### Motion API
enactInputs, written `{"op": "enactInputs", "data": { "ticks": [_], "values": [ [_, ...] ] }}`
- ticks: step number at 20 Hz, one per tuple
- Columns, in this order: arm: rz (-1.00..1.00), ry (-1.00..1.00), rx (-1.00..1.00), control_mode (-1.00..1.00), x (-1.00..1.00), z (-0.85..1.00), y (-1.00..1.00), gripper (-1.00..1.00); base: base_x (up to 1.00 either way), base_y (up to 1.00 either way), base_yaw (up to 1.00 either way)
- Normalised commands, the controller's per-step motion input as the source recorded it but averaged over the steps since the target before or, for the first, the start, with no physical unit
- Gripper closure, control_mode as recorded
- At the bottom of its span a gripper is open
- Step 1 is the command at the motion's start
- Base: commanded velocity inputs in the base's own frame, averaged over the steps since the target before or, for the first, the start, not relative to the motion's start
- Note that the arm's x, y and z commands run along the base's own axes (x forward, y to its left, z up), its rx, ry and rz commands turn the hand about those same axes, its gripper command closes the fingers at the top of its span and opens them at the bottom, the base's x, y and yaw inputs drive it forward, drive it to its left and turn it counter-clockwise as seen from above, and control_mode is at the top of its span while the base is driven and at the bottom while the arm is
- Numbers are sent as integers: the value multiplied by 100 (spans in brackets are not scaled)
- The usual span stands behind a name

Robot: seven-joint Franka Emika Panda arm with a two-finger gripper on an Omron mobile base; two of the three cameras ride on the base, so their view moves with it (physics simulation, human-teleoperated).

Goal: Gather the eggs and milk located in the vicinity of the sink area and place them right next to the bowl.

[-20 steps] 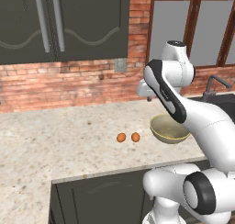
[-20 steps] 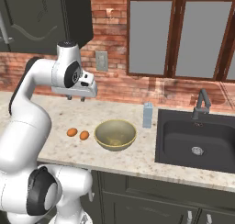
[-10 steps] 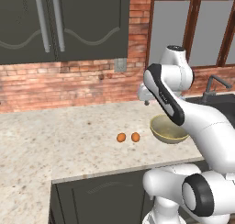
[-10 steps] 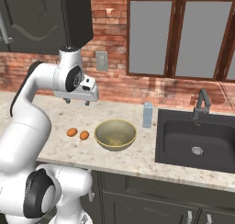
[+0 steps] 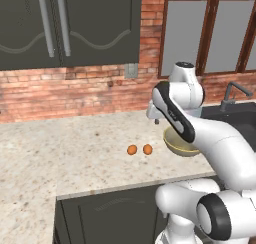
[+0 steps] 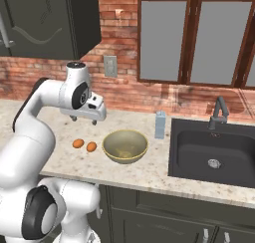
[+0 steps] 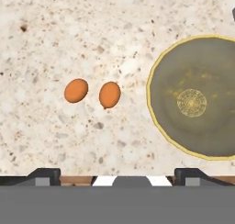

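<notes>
Two orange-brown eggs lie side by side on the speckled counter, just left of the olive-tan bowl. In the hand view the eggs sit apart from the bowl's rim. My gripper hangs open above the eggs with nothing between its fingers, and the hand view shows its fingertips wide apart. The pale blue milk carton stands upright at the left edge of the dark sink, right of the bowl.
A dark angular faucet rises behind the sink basin. A brick wall with an outlet runs along the back of the counter, with dark cabinets above. The counter front edge lies close to the eggs.
The gripper has gone from shut to open. The hand has come down a little over the eggs. Eggs, bowl and milk have not moved.
</notes>
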Motion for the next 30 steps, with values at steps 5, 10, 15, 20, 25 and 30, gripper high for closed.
{"op": "enactInputs", "data": {
  "ticks": [5,10,15,20,25,30],
  "values": [
    [-11,4,0,-100,0,-41,2,-100,0,0,0],
    [-10,10,0,-100,0,-41,4,-100,0,0,0],
    [-8,2,2,-100,22,-45,3,-100,0,0,0],
    [-7,7,2,-100,40,-38,14,-100,0,0,0],
    [-2,19,0,-100,30,-6,31,-100,0,0,0],
    [-2,14,0,-100,1,0,23,-100,0,0,0]
  ]
}}
